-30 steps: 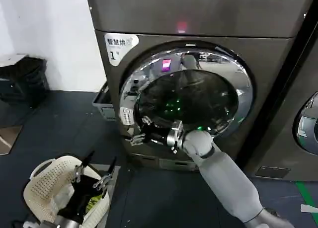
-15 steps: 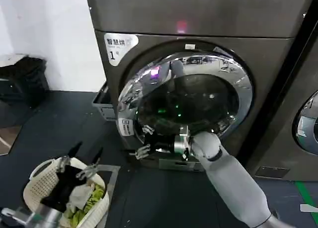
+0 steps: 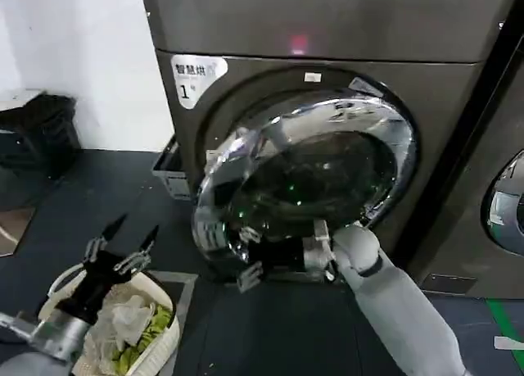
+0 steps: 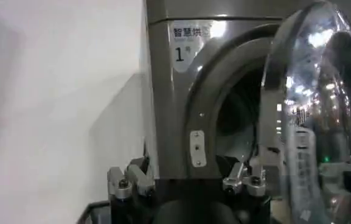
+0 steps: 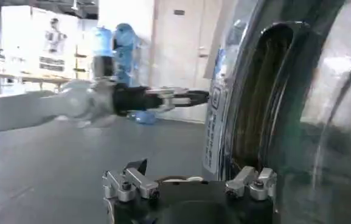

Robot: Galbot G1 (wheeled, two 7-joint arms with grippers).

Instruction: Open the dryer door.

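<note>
Left gripper (image 3: 121, 245) nearest, low on the left, poised over a cream laundry basket (image 3: 164, 343) holding white and green cloth; fingers spread apart, nothing between them. Same spread fingers seen from the left wrist (image 4: 187, 182), facing the machine.

Right gripper (image 3: 246, 255) further in, at the lower left edge of the dryer door (image 3: 303, 179); fingers apart, one above and one below the chrome rim, contact hard to judge. From the right wrist (image 5: 190, 185), rim edge (image 5: 248, 103) just beyond the open fingers.

Door swung partly out from the dryer (image 3: 246, 32), left edge clear of the dark opening (image 4: 239, 115).

White "1" sticker (image 3: 196, 74) upper left of front; red light (image 3: 300, 43) above.
</note>
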